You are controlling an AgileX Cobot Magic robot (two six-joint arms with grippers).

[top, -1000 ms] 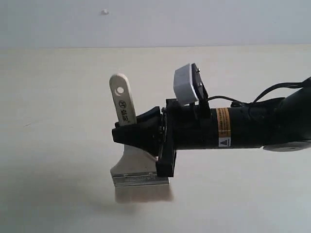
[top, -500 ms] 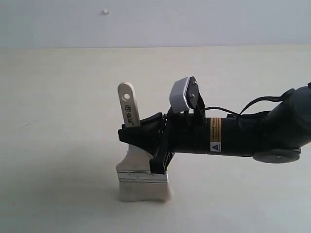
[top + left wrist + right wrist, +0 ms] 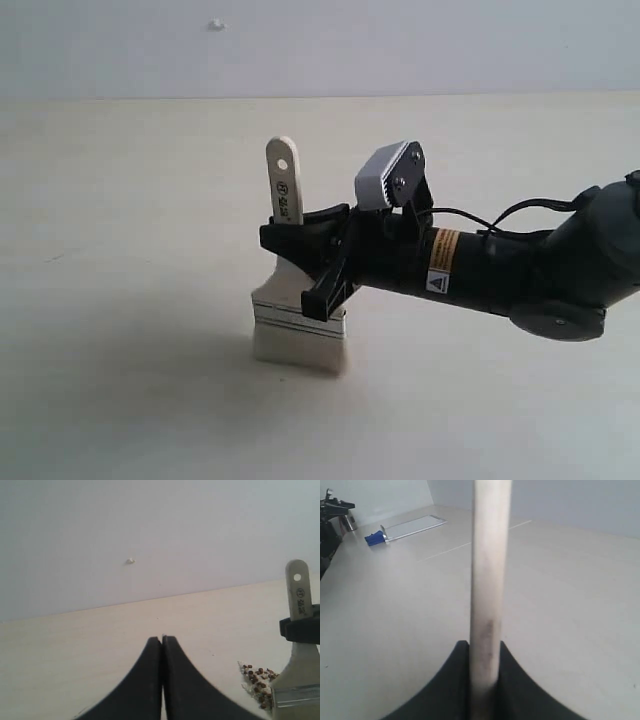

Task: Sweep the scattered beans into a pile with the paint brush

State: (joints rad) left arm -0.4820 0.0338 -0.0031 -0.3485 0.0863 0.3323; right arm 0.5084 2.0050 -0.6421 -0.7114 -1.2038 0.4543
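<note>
Right gripper: the right gripper [image 3: 296,243] is clamping its jaws narrowly on the pale wooden handle of the paint brush [image 3: 290,318], just above the metal ferrule.
Left gripper: the left gripper [image 3: 162,647] is hanging idle with its jaws pressed fully together, gripping nothing.
Brush: it is standing nearly upright with its bristles touching the worktop [image 3: 120,250], well in from the far edge that runs along the wall.
Beans: the beans [image 3: 257,677] are lying in a loose cluster among whitish crumbs, just beside the brush's ferrule. From the exterior view I am not making them out.
Step in hand: I am judging this to be a sweeping stroke.
Doing it well: the wide face should be meeting the cluster square on. Pressure should be light enough that the bristles are bending rather than flicking pellets away. Strokes should be short and running from the stragglers inward.
Count: one brush, two grippers, one cluster of beans. Roughly two dozen pellets are showing, and some are cut off by the brush and the picture's edge.
</note>
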